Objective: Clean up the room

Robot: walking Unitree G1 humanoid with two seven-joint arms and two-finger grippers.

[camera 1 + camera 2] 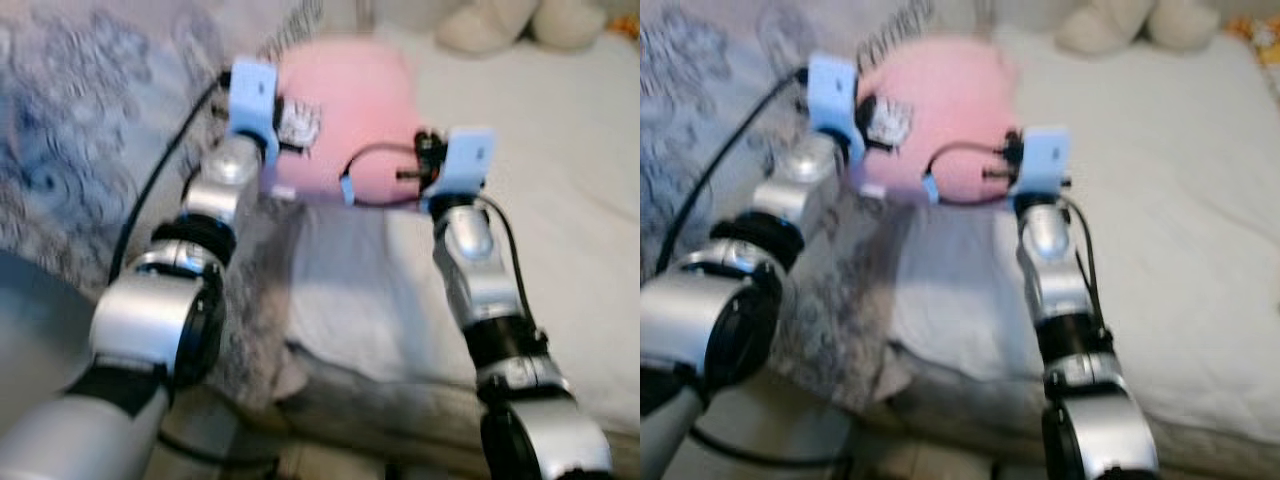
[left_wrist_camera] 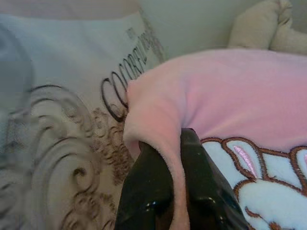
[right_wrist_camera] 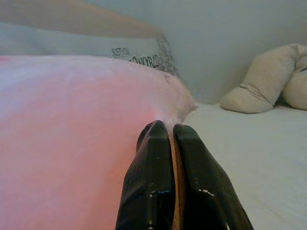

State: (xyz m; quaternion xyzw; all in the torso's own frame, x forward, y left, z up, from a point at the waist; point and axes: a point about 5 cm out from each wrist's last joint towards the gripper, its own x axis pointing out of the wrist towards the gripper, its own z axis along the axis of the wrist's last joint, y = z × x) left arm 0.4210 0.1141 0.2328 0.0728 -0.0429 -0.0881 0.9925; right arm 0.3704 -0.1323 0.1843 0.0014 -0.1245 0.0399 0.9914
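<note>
Head views blurred. Far left: grey patterned blanket (image 1: 70, 130) draped over the bed edge, printed lettering on it seen in the left wrist view. Left gripper (image 2: 175, 191) reaches forward from the left arm, fingers (image 2: 148, 187) pinched tight together on a fold at the edge of the pink pillow (image 1: 345, 115); pink fabric is squeezed between them. A white rabbit patch with brown outline (image 2: 259, 191) sits on the pillow right beside that grip. The pillow is held up between both arms, above the white mattress (image 1: 560, 200), next to the blanket. Right gripper (image 3: 170, 177) clamps the pillow's other edge, fingers (image 3: 148, 182) closed with a thin strip of pink between them. Far right and behind: cream plush toy (image 3: 268, 84) lying on the mattress near the wall, well apart from the pillow.
</note>
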